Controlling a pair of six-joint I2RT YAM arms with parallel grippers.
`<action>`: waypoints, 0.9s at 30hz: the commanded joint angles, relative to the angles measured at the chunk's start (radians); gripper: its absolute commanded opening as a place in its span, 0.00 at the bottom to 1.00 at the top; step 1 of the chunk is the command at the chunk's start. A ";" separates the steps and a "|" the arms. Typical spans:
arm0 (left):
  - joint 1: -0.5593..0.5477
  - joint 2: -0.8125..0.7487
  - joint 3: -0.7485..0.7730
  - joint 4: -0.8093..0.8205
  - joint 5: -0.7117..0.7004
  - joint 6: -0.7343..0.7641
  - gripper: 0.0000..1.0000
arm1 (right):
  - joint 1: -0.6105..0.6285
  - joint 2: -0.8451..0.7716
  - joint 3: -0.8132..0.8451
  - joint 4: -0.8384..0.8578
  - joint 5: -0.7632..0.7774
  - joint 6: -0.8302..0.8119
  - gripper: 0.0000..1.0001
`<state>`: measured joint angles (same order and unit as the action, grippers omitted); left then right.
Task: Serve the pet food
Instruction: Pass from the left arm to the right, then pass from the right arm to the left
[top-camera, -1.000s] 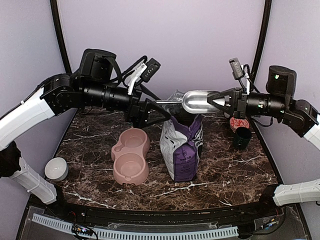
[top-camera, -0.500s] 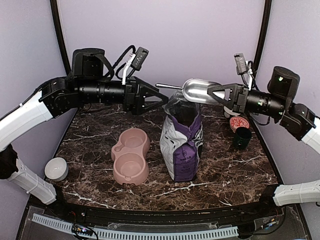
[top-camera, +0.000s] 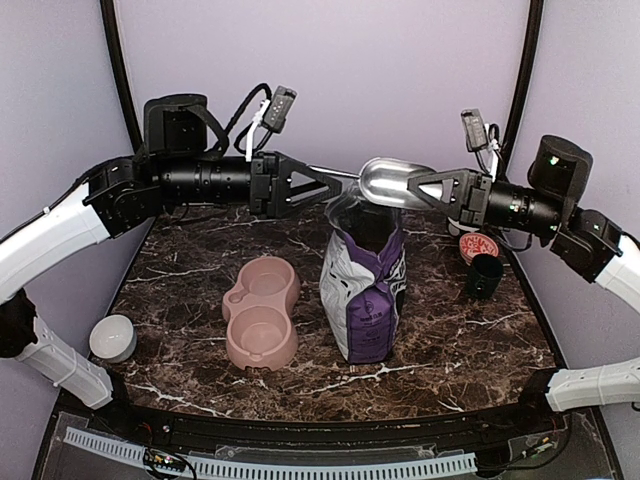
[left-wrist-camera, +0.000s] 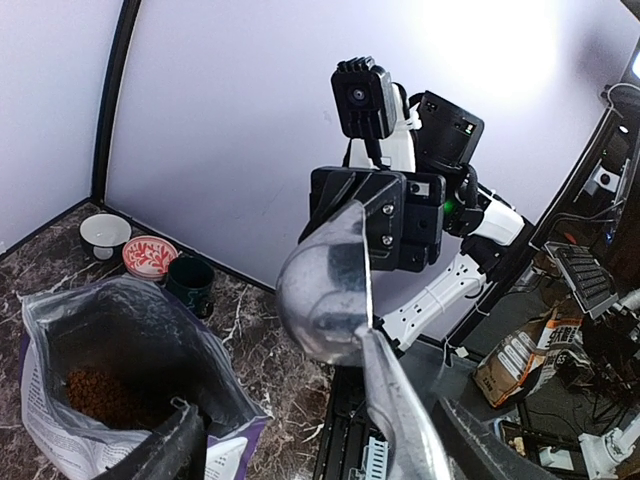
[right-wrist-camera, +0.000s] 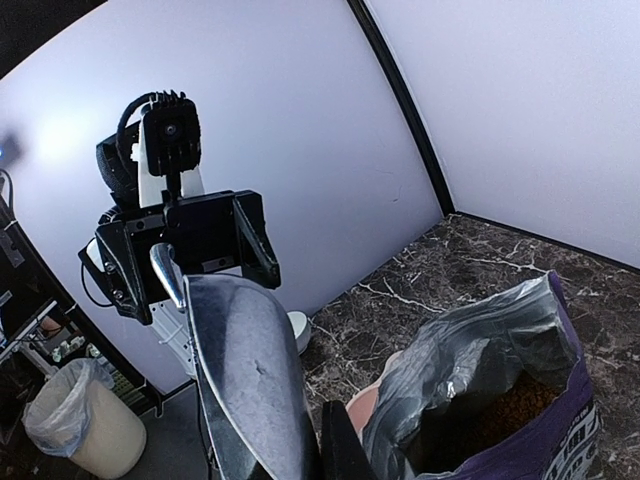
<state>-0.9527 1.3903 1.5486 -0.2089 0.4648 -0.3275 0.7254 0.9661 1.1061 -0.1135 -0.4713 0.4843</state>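
Right gripper (top-camera: 418, 188) clamped scoop (top-camera: 388, 182) above open bag (top-camera: 365, 290). Left gripper (top-camera: 345, 186) gaped astride handle (left-wrist-camera: 392, 410), holding nothing. Premature right release could've dropped scoop into pet food (left-wrist-camera: 100, 395).

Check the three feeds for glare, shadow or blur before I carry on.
Top external: even light, sharp, small highlights on the metal scoop. Left wrist: blown-out glare on the wall, upper right; kibble inside the bag shadowed but readable. Right wrist: scoop close to the lens, looks soft; top-left corner dark.
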 joint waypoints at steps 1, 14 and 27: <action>0.003 0.000 -0.016 0.050 0.033 -0.027 0.78 | -0.003 0.000 -0.002 0.078 -0.020 0.021 0.00; 0.003 0.017 -0.019 0.053 0.055 -0.030 0.72 | -0.003 0.012 -0.007 0.084 -0.036 0.034 0.00; 0.003 0.035 -0.016 0.072 0.086 -0.037 0.67 | -0.003 0.028 0.004 0.087 -0.051 0.034 0.00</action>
<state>-0.9527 1.4315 1.5471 -0.1818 0.5224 -0.3561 0.7254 0.9958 1.1046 -0.0956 -0.5026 0.5110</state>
